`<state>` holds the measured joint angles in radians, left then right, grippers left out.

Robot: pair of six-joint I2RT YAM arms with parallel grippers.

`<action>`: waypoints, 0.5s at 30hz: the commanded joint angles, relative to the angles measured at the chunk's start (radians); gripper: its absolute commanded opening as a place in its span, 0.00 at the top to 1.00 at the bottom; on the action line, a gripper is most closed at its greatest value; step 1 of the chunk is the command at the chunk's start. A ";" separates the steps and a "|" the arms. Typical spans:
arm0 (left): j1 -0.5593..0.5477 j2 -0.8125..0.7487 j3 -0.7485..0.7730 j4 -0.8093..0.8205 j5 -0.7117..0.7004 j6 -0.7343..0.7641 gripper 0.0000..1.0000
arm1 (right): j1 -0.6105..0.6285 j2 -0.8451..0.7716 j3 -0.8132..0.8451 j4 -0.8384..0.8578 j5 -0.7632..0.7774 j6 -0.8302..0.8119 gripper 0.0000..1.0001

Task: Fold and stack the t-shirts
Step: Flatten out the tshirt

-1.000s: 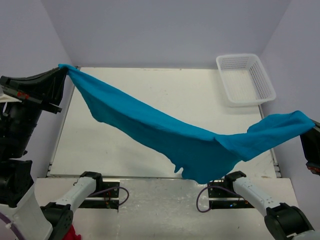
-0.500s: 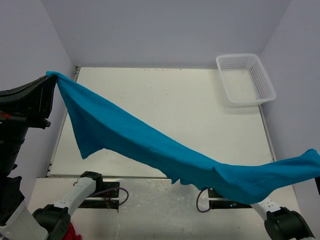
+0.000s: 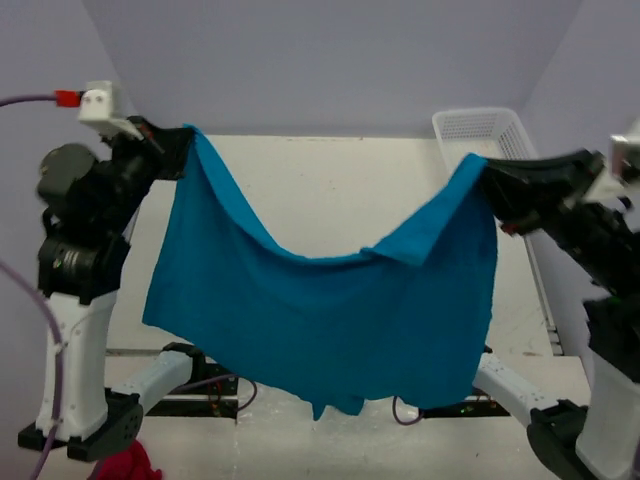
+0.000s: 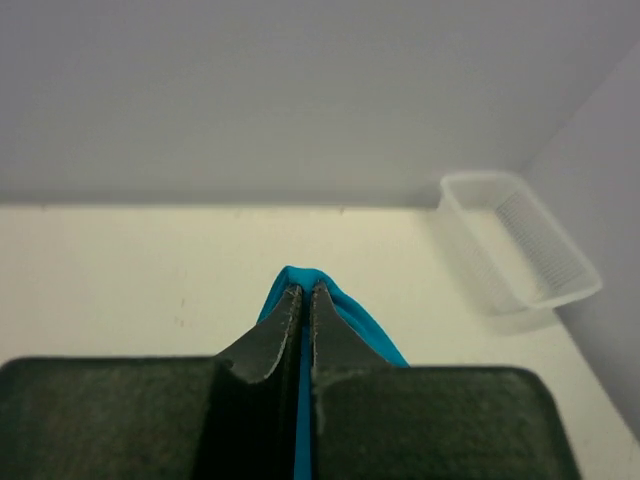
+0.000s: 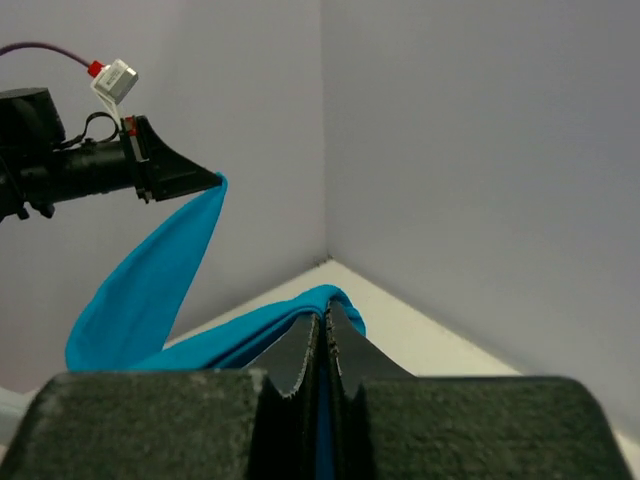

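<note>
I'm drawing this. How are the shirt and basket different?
The shirt is blue; the basket is white. The shirt hangs in the air, pinched by the left claw and right claw; the basket sits on the table. The shirt is solid cloth; the basket has holes.

I see a white table (image 3: 320,190), its top matte and lightly scuffed. A white plastic basket (image 3: 478,122) with mesh sides sits directly on it at the far right corner, close against the right edge. At the near edge, the left arm's base (image 3: 183,358) is bolted to a bare metal strip (image 3: 300,440). Something red (image 3: 130,465) lies by the near left corner, possibly off the table; I can't tell.
</note>
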<state>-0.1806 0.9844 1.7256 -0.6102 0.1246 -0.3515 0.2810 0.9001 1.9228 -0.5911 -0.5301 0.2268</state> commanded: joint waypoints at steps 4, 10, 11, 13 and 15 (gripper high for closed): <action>0.000 0.200 -0.293 0.061 -0.169 -0.043 1.00 | -0.003 0.267 -0.270 0.092 0.200 -0.127 1.00; 0.046 0.410 -0.408 0.211 -0.220 -0.040 1.00 | -0.008 0.650 -0.291 0.128 0.262 -0.205 1.00; 0.052 0.463 -0.423 0.228 -0.232 -0.034 1.00 | -0.008 0.698 -0.262 0.126 0.262 -0.214 1.00; 0.069 0.523 -0.426 0.272 -0.240 -0.015 1.00 | -0.009 0.834 -0.217 0.123 0.280 -0.219 1.00; 0.093 0.611 -0.394 0.285 -0.263 0.005 1.00 | -0.012 0.914 -0.153 0.111 0.288 -0.248 1.00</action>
<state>-0.1192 1.5314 1.3033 -0.4492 -0.0761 -0.3759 0.2745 1.7771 1.6558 -0.5129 -0.2859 0.0444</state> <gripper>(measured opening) 0.008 0.006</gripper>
